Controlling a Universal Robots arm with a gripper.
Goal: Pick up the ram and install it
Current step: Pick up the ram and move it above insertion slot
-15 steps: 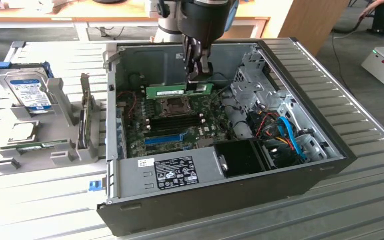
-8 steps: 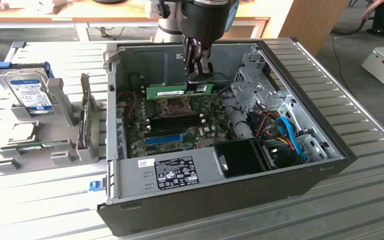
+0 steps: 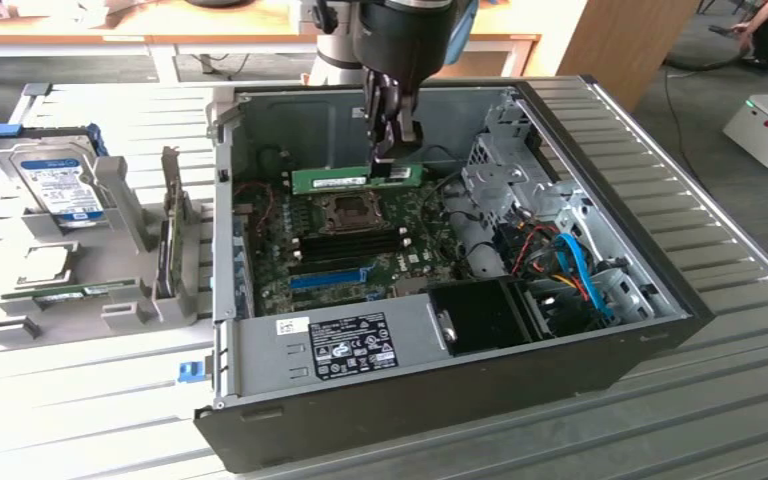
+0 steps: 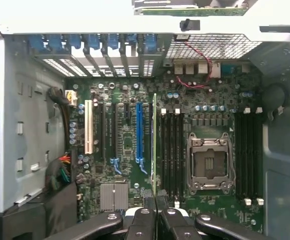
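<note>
Ribbed metal table (image 3: 718, 420) underneath, carrying the big open computer case (image 3: 491, 395): grey sheet-steel walls, hard edges. Straight below the fingers (image 4: 143, 220), the green motherboard (image 4: 127, 150), crowded and knobbly. Nearly shut, pinching the ram (image 3: 344, 180) by its top edge, off-centre toward one end. Thin, stiff green stick, dark chips along it, hanging level above the board, not yet seated. Best held upright and square over the long black memory slots (image 4: 171, 150) just beside its lower edge. Notch matched, end clips open, pressure even. Off-centre hold, so some risk of rocking one end down first. Well clear of the shiny steel CPU socket (image 4: 210, 165), please.
</note>
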